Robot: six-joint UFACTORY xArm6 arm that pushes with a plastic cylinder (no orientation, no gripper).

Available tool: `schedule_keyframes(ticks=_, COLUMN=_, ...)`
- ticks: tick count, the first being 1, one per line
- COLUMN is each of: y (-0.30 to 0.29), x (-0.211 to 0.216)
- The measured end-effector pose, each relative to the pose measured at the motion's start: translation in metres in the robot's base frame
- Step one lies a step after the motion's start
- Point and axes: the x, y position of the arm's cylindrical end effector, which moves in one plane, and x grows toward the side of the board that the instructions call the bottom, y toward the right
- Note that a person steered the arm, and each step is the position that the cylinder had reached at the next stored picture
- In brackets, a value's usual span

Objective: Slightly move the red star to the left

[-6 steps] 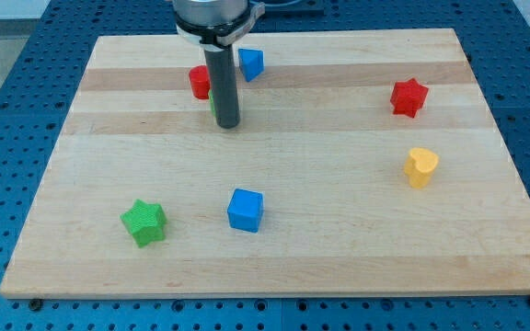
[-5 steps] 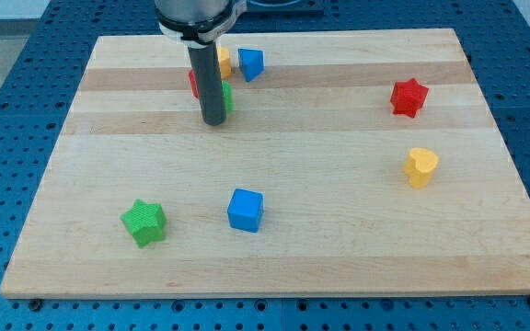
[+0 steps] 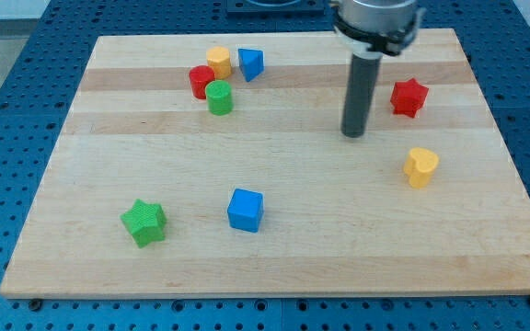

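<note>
The red star [image 3: 409, 97] lies on the wooden board [image 3: 274, 230] near the view's right, toward the top. My tip [image 3: 353, 134] rests on the board to the left of the star and a little below it, with a gap between them. A yellow heart block [image 3: 420, 167] lies below the star, to the right of my tip.
A red cylinder [image 3: 200, 81], a green cylinder [image 3: 219, 97], a yellow block [image 3: 218, 61] and a blue block [image 3: 250, 63] cluster at the top left. A blue cube [image 3: 246, 210] and a green star [image 3: 144, 222] lie toward the bottom left.
My tip has swept from beside the top-left cluster across the board to the right, ending near the red star. The blocks have not visibly moved.
</note>
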Motion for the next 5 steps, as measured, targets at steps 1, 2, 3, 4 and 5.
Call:
schedule_keyframes(ticks=1, y=0.089, x=-0.020)
schedule_keyframes(ticks=2, y=0.180, x=-0.051)
schedule_keyframes(ticks=3, y=0.159, x=-0.052)
schedule_keyframes(ticks=4, y=0.096, x=-0.052)
schedule_keyframes(ticks=5, y=0.092, x=-0.052)
